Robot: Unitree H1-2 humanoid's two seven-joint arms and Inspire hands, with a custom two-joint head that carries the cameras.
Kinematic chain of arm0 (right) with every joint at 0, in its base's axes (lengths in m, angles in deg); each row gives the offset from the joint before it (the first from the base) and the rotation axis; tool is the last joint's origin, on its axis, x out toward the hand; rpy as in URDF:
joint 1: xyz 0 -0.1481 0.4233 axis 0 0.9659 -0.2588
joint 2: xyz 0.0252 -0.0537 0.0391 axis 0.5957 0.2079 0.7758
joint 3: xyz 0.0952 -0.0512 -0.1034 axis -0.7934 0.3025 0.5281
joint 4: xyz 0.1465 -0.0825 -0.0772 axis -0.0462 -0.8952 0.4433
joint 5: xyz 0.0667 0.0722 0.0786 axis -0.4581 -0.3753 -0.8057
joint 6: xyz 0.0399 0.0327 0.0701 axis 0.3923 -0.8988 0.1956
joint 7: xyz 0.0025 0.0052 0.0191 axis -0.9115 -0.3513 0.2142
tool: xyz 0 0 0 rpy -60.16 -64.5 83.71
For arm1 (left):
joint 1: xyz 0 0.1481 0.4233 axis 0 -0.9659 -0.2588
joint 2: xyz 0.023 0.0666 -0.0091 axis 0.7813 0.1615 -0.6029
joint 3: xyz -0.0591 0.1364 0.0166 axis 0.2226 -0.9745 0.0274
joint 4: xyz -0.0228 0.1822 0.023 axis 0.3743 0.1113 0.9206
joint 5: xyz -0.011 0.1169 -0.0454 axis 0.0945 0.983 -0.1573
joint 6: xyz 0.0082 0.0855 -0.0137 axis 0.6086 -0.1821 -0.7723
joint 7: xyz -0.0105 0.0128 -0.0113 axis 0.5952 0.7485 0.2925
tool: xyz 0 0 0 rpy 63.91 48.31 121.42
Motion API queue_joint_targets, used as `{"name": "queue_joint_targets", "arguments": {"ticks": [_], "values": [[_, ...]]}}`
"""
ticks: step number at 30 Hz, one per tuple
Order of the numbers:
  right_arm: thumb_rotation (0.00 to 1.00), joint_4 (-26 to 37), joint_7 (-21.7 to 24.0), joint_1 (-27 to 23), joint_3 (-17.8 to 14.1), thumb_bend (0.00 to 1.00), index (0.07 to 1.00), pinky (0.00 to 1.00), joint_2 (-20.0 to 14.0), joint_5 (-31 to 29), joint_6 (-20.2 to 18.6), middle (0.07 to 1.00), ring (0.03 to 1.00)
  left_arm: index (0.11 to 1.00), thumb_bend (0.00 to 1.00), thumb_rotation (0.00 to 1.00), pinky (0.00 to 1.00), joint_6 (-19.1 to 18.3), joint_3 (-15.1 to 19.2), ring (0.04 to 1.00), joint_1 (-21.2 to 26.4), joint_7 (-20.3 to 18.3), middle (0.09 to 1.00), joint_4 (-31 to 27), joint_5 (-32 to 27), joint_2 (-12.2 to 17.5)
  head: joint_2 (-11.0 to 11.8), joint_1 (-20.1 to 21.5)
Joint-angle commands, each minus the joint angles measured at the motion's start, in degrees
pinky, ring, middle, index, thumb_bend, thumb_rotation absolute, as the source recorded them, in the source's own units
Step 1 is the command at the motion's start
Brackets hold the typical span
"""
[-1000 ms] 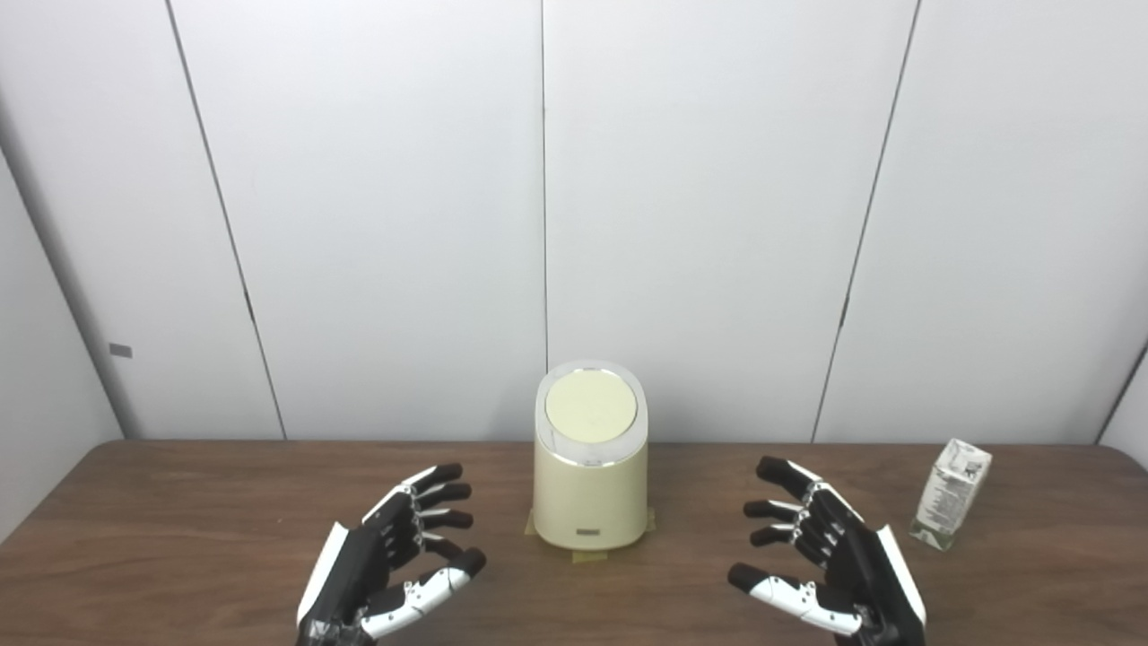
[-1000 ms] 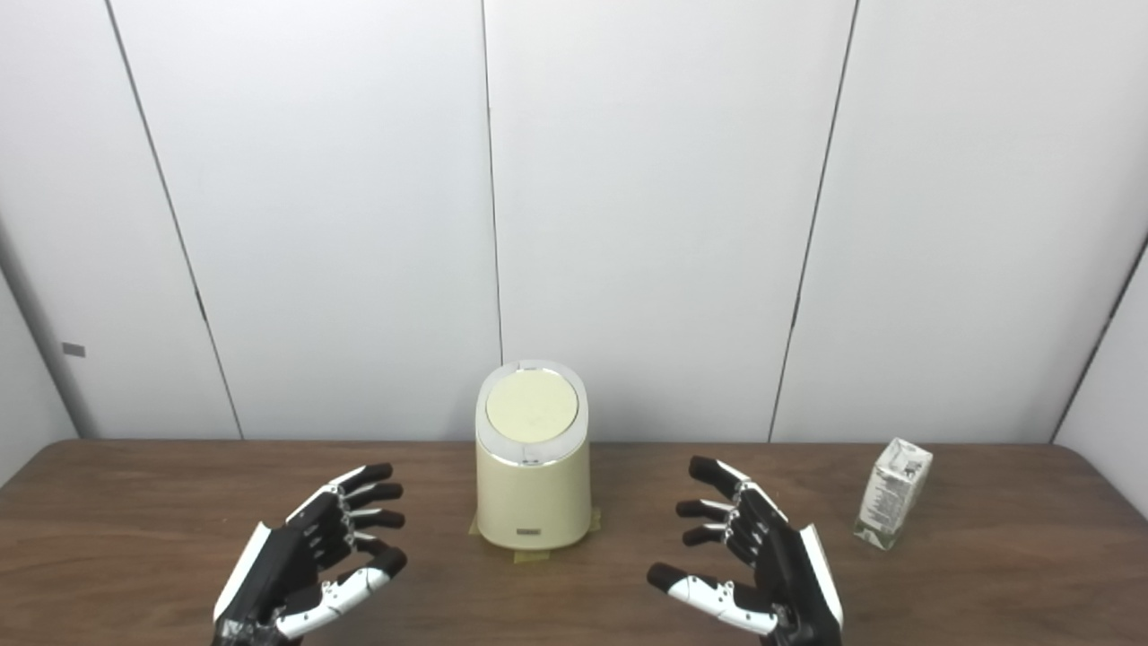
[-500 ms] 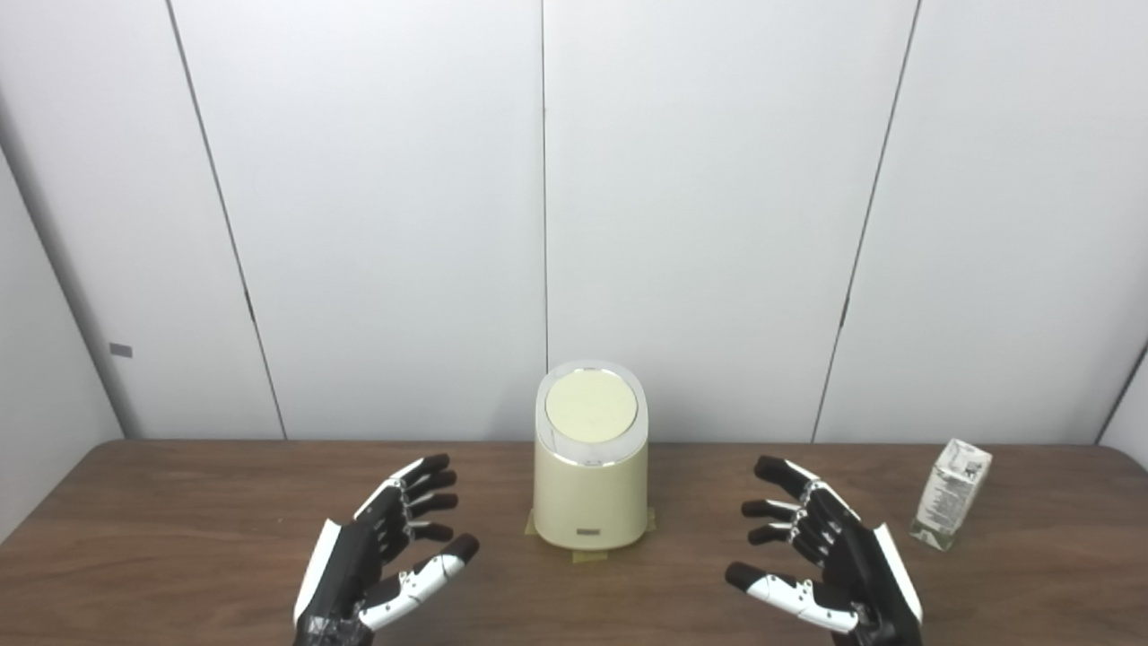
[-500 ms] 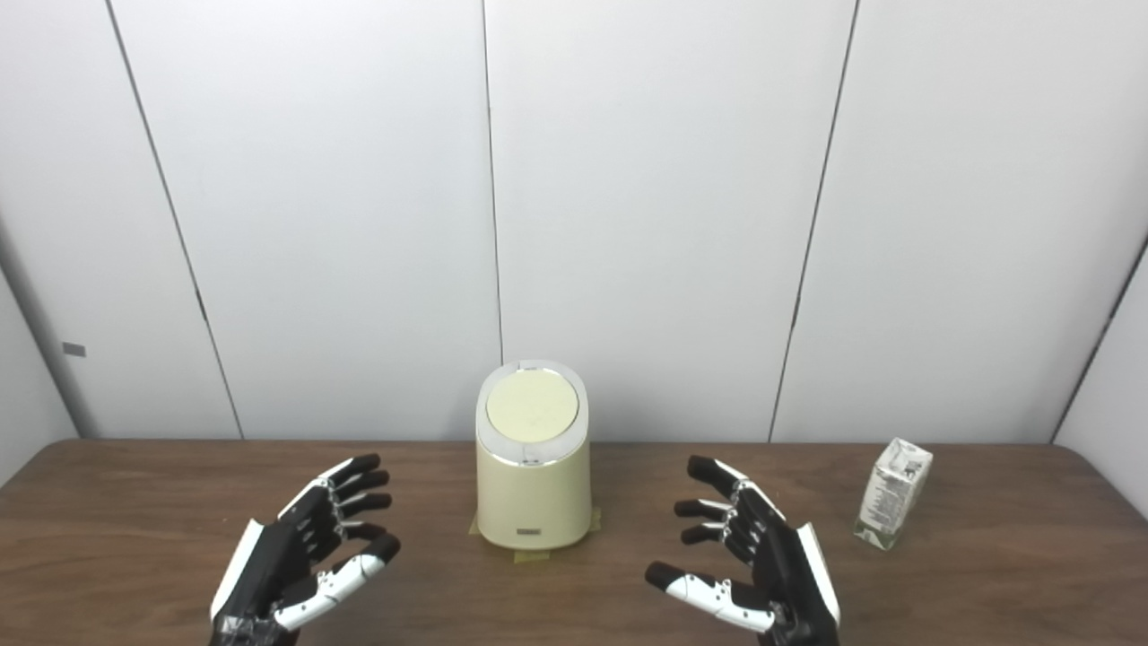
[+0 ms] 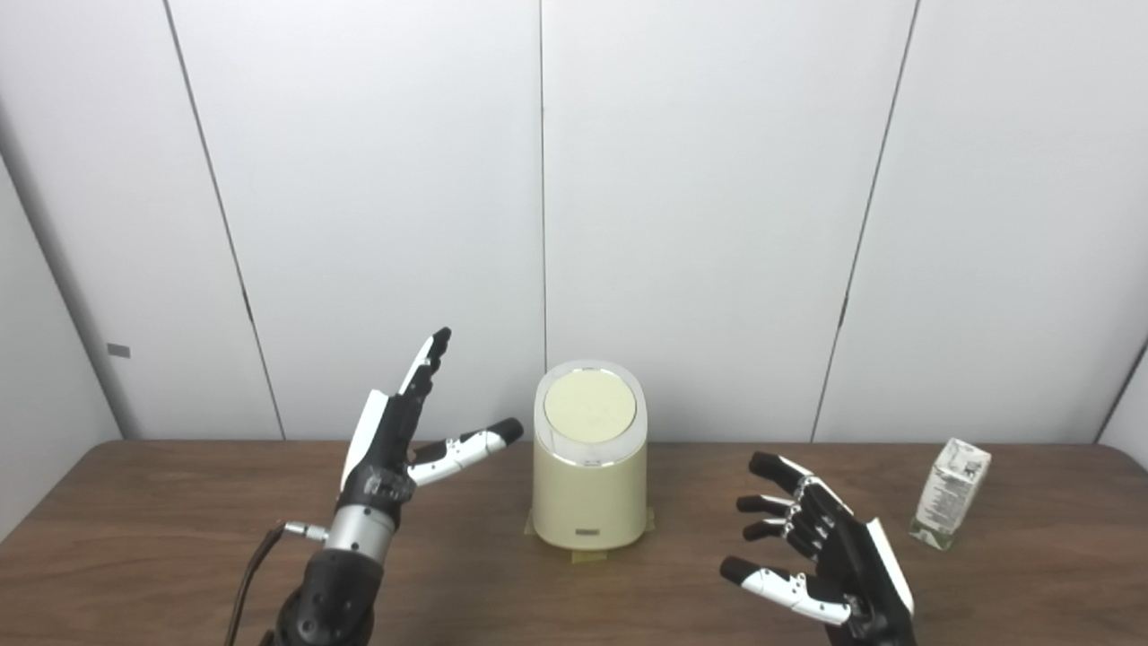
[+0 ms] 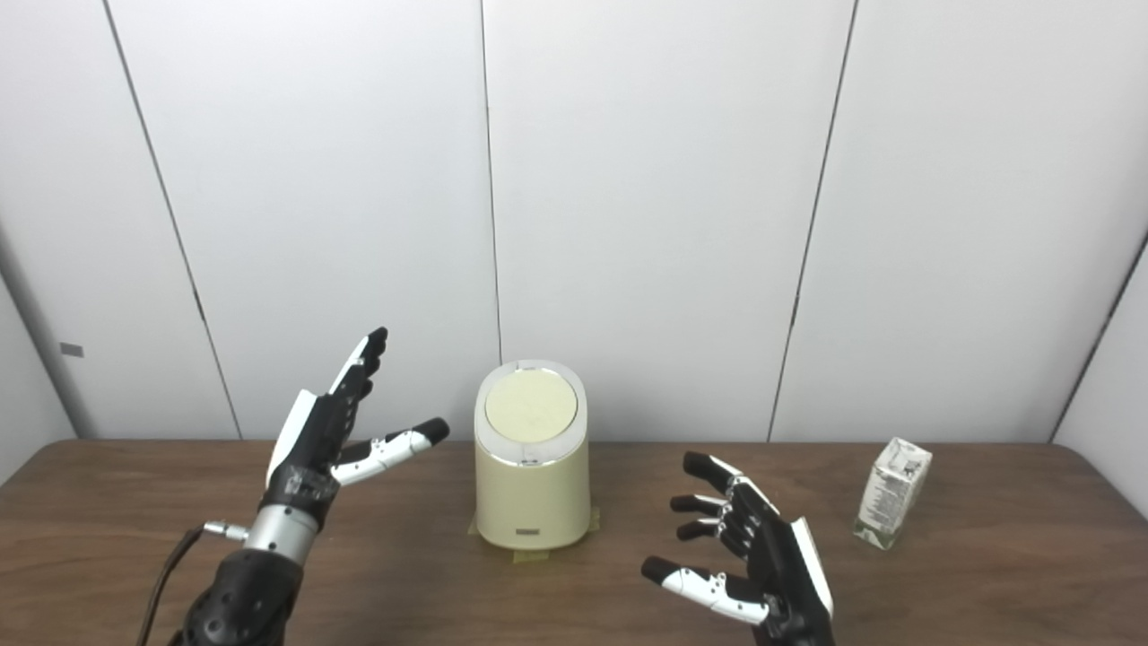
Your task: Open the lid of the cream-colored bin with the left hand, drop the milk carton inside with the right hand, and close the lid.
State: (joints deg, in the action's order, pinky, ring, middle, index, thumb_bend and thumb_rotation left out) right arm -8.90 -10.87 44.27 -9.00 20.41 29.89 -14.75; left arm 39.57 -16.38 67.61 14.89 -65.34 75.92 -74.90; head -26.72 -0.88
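You have one cream-colored bin [image 5: 589, 489] at the centre of the frame, standing upright on the brown wooden table [image 5: 161, 502], with one round lid [image 5: 590, 406] lying shut on its top inside a pale rim; under its base you can see bits of tan tape [image 5: 587, 555] on the table. You have one milk carton [image 5: 951, 493] at the right of the frame, well apart from the bin; it stands near the table's far edge and leans a little to the right.

You have two hands in view. Your left hand [image 5: 395, 435] is raised at the left of centre, just beside the bin but clear of it; its fingers [image 5: 429, 359] are straight and point up toward the upper middle of the frame, its thumb [image 5: 466, 443] juts toward the bin's upper side without touching it; the hand is spread wide and holds nothing. Your right hand [image 5: 830, 556] sits low at the lower right, between bin and carton and apart from both; its fingers are splayed and slightly curled, palm facing left, and it holds nothing. Behind the table you see plain white wall panels [image 5: 700, 206].
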Motion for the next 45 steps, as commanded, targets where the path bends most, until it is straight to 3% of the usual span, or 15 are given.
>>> {"name": "queue_joint_targets", "arguments": {"ticks": [1,6,11,19,26,30,39,45], "values": [[0.19,1.25,0.14,-2.49,-0.22,0.70,0.775,0.54,-0.13,-0.48,2.77,0.823,0.677,1.000,1.00,0.46,1.00,-0.77,-1.15,1.000,5.04,1.53,1.000,0.24,3.44,0.57,-0.14,-0.05],[0.21,1.58,-0.03,-2.44,0.02,0.72,0.773,0.54,0.09,-0.20,2.39,0.820,0.674,1.000,1.00,0.51,1.00,-4.97,-4.32,1.000,10.77,0.80,1.000,3.93,8.95,1.68,-0.23,0.20],[0.21,2.40,-0.27,-2.25,0.29,0.71,0.772,0.53,0.62,0.21,1.69,0.815,0.656,1.000,1.00,0.48,1.00,-9.37,-8.71,1.000,16.25,-1.23,1.000,7.92,13.95,2.84,-0.46,0.83],[0.23,3.24,-0.84,-2.34,0.60,0.71,0.774,0.54,1.30,1.65,0.83,0.824,0.663,1.000,1.00,0.47,1.00,-10.66,-13.39,1.000,22.00,-0.92,1.000,14.64,18.46,2.31,-0.81,1.24],[0.24,4.52,-1.42,-2.27,0.72,0.71,0.770,0.52,2.46,2.00,0.35,0.824,0.654,1.000,1.00,0.48,1.00,-12.18,-15.20,1.000,23.04,-1.22,1.000,14.97,19.88,0.93,-1.21,1.91],[0.21,3.63,-1.77,-2.58,0.44,0.69,0.761,0.50,2.95,1.68,3.13,0.811,0.636,1.000,1.00,0.48,1.00,-12.93,-16.79,1.000,22.54,-1.83,1.000,13.91,21.18,0.79,-1.39,2.27],[0.18,4.63,-2.37,-2.53,0.84,0.68,0.767,0.50,2.97,2.69,2.11,0.814,0.630,1.000,1.00,0.43,1.00,-13.35,-19.19,1.000,22.36,-2.72,1.000,14.04,24.18,1.04,-1.88,2.47],[0.19,5.31,-2.39,-2.36,0.90,0.68,0.766,0.49,2.99,2.80,1.21,0.811,0.628,1.000,1.00,0.35,1.00,-9.97,-26.45,1.000,22.00,-0.76,1.000,15.75,33.60,3.75,-2.30,2.65]]}}
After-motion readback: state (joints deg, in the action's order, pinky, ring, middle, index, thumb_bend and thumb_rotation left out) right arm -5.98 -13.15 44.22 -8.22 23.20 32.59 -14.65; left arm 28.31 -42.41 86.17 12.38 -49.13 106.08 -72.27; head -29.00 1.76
